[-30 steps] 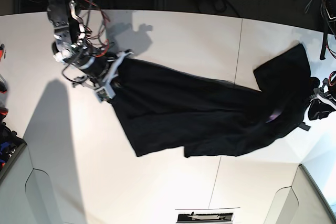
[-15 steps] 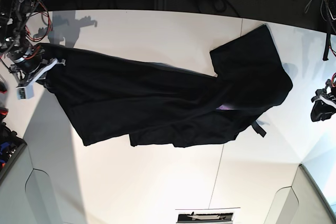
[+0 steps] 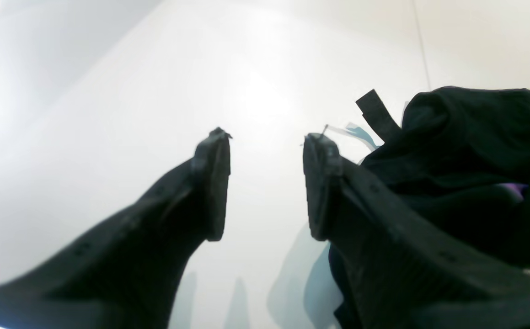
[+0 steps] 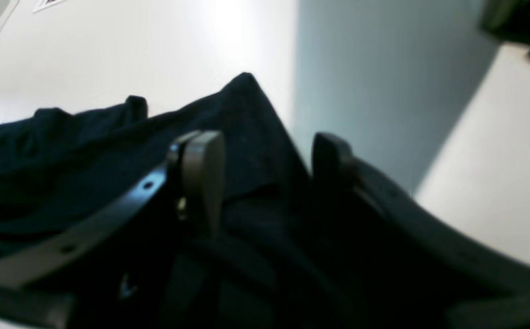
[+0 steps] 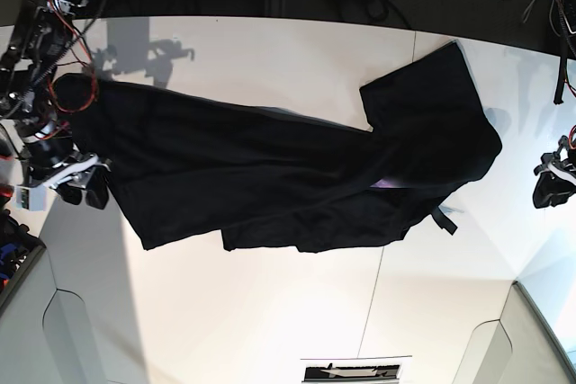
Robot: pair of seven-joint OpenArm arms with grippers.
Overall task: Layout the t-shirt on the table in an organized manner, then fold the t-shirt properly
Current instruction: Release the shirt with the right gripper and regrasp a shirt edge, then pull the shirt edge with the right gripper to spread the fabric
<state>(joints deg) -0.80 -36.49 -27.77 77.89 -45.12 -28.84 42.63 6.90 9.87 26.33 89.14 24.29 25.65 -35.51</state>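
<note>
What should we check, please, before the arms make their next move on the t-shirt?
1. Right gripper released: ok, fingers apart, cloth lying between them.
2. Left gripper free: ok, open over bare table, nothing held.
3. T-shirt laid out flat: not ok, stretched in a bunched, twisted band.
4. T-shirt fully on the table: ok in the base view.
5. Purple label exposed: ok, a sliver shows.
6. Sleeves located: cannot tell.
</note>
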